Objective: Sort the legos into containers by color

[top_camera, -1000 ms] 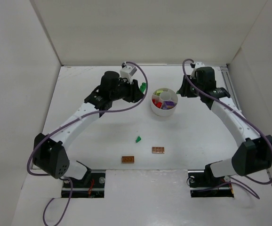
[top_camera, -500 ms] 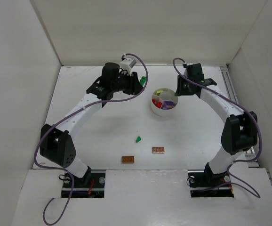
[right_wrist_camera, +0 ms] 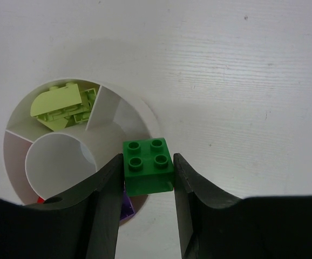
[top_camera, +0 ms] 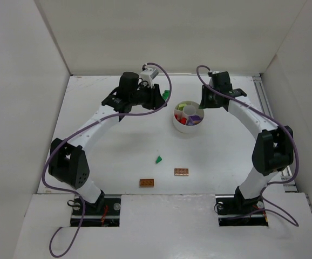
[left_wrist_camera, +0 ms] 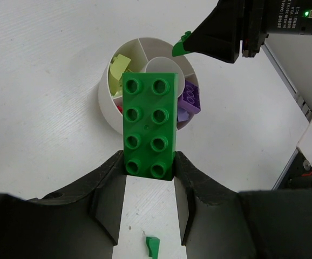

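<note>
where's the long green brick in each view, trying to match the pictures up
Top external: long green brick at the tip of the left pincer, just left of the white dish.
Left wrist: middle of the picture, clamped in that pincer, dish behind it.
Right wrist: not in it; the small green brick there is another one.
Shared landmark: the white dish.

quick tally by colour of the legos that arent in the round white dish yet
green: 3, long plastic brick in left gripper, square plastic brick in right gripper, small loose piece
orange-brown plastic bricks: 2
total: 5
</note>
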{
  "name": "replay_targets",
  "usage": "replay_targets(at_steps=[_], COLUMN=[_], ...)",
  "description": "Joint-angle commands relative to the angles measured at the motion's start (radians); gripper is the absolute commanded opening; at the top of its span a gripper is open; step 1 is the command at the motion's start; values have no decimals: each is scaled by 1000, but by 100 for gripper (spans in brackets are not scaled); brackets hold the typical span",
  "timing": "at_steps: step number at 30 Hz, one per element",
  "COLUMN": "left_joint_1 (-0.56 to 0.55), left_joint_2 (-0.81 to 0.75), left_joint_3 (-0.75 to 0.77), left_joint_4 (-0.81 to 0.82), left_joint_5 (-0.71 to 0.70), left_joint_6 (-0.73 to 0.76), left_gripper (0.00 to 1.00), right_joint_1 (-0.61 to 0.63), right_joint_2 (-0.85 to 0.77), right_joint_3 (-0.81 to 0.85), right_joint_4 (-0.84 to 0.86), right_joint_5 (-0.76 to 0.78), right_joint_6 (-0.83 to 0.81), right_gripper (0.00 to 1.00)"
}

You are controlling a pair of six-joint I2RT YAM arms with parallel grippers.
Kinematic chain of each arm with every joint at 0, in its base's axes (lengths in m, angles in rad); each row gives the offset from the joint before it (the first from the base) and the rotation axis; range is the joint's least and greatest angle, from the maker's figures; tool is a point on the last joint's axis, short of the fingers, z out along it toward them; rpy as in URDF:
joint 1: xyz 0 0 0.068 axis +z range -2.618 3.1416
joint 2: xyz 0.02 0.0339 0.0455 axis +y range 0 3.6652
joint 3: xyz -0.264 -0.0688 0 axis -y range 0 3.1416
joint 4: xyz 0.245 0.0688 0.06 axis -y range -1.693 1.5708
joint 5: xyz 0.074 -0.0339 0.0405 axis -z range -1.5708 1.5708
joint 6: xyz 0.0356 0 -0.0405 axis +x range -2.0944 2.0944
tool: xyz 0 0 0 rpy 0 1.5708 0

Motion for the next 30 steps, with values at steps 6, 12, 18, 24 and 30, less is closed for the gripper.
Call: replay_targets(at_steps=[6, 12, 18, 24, 30], left_joint_1=[7, 7, 7, 7, 7], left_joint_2=[-3, 26, 46, 46, 55], left_joint_3=[49, 58, 69, 87, 96], left_joint_4=[39, 39, 39, 39, 29], left_joint_5=[48, 68, 86, 105, 114], left_joint_6=[14, 14, 14, 14, 23], left_gripper=[0, 0, 0, 0, 0], right_joint_1=[21, 21, 31, 31, 31], right_joint_2=[-8, -8, -17, 1, -17], right_joint_3=[37, 17, -1, -1, 19], right_joint_4=[17, 38, 28, 6, -4], right_joint_5=[-17, -48, -57, -48, -38], right_joint_6=[19, 53, 73, 73, 73], right_gripper=[0, 0, 3, 20, 43])
